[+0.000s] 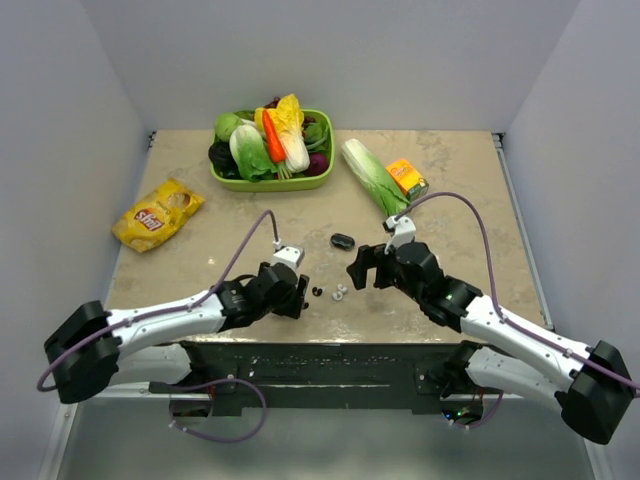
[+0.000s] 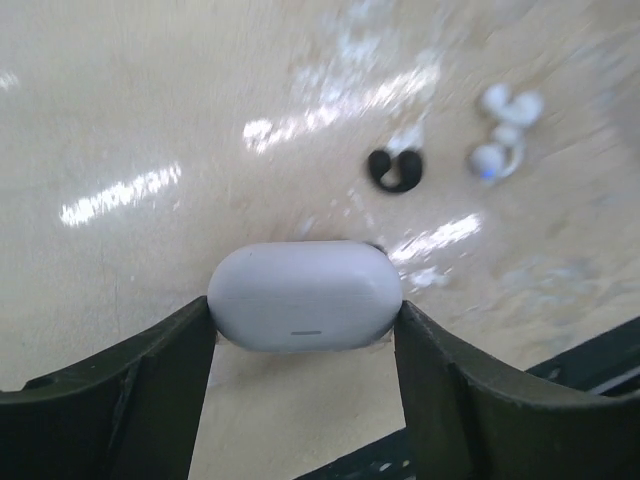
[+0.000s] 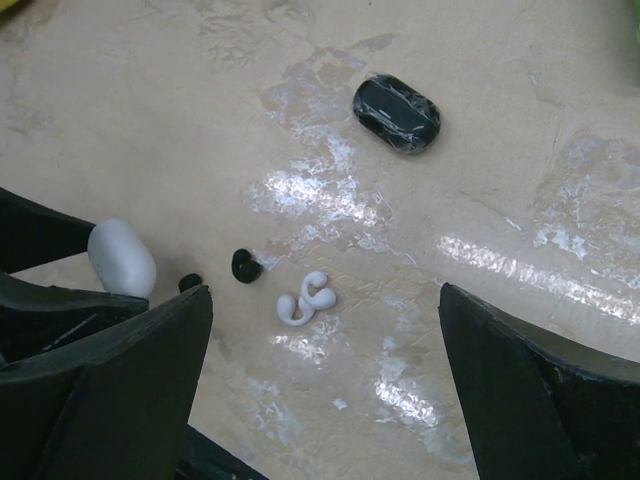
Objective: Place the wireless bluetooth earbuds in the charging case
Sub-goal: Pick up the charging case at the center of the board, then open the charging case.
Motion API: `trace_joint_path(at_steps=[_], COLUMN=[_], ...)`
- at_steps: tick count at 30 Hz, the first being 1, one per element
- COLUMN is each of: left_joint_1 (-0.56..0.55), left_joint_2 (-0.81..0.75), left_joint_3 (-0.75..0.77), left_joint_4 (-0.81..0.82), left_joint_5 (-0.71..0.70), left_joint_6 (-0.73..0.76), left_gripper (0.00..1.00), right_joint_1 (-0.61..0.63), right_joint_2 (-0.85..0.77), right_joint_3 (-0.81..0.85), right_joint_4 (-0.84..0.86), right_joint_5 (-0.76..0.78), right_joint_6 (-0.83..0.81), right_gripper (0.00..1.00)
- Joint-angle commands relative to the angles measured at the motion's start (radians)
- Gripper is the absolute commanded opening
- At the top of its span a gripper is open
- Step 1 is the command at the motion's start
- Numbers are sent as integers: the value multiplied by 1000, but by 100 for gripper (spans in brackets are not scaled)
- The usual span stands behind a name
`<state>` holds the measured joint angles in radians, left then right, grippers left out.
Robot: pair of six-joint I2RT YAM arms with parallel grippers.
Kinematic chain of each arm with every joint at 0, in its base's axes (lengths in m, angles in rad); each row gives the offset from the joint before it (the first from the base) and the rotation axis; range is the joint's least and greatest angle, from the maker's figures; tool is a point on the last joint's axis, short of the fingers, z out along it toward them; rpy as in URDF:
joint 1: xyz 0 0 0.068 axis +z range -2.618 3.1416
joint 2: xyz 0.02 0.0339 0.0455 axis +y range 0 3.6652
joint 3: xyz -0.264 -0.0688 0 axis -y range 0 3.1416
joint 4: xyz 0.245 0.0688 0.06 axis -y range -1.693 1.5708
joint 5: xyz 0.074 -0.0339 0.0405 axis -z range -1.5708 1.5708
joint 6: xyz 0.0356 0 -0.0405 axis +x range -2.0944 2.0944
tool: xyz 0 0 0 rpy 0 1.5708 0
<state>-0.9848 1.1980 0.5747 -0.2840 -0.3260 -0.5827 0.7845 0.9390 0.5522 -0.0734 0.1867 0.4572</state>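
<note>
My left gripper (image 2: 305, 312) is shut on a closed white charging case (image 2: 303, 293) that sits low at the table, one finger on each end. One black earbud (image 2: 395, 170) and a white pair of earbuds (image 2: 505, 135) lie just beyond it. A second black earbud (image 3: 189, 283) lies beside the case. My right gripper (image 3: 325, 300) is open and empty, hovering above the white earbuds (image 3: 307, 298) and the black earbud (image 3: 245, 265). A closed black charging case (image 3: 396, 113) lies farther back. In the top view both grippers, left (image 1: 300, 296) and right (image 1: 362, 268), flank the earbuds (image 1: 340, 292).
A green basket (image 1: 225, 180) of vegetables stands at the back. A yellow chip bag (image 1: 157, 214) lies at the left. A pale cabbage (image 1: 372, 176) and an orange box (image 1: 407, 178) lie at the back right. The dark base plate (image 1: 320, 365) runs along the near edge.
</note>
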Motion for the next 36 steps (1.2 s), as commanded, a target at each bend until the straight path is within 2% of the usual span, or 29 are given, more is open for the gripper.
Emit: trace_joint_path(at_steps=[1, 2, 5, 6, 8, 9, 11, 12, 14, 15, 18, 23, 30, 36], left_joint_1=[-6, -6, -6, -6, -6, -6, -6, -8, -8, -8, -8, -8, -8, -8], left_joint_2=[-155, -170, -224, -238, -241, -230, -213, -189, -160, -128, -72, -54, -46, -26], left_joint_3=[-18, -22, -82, -107, -192, -220, -307, -335, -406, -426, -458, -414, -339, -319], left_joint_4=[198, 227, 420, 557, 710, 856, 1019, 1177, 1325, 1456, 1597, 1574, 1416, 1370], left_joint_5=[-56, -51, -21, -9, 28, 37, 79, 93, 160, 198, 272, 406, 449, 440], left_joint_6=[38, 50, 109, 157, 202, 252, 322, 392, 478, 565, 658, 721, 756, 758], left_gripper=[3, 0, 0, 0, 0, 0, 0, 0, 0, 0, 0, 0, 0, 0], right_joint_1=[1, -1, 1, -1, -1, 1, 1, -1, 1, -1, -1, 1, 19, 59], right_joint_2=[-42, -40, -39, -39, -46, -46, -36, -32, -14, -8, 40, 73, 86, 141], right_joint_3=[106, 120, 169, 178, 202, 216, 268, 282, 308, 313, 333, 316, 325, 348], right_joint_4=[-3, -8, -22, -20, -12, -17, -58, -72, -103, -111, -167, -201, -155, -143], right_joint_5=[-29, -32, -49, -53, -62, -84, -107, -112, -128, -136, -167, -230, -259, -279], right_joint_6=[61, 66, 80, 81, 72, 64, 8, -3, -32, -41, -69, -92, -100, -106], right_gripper=[98, 98, 97, 96, 96, 96, 97, 97, 98, 98, 98, 98, 96, 94])
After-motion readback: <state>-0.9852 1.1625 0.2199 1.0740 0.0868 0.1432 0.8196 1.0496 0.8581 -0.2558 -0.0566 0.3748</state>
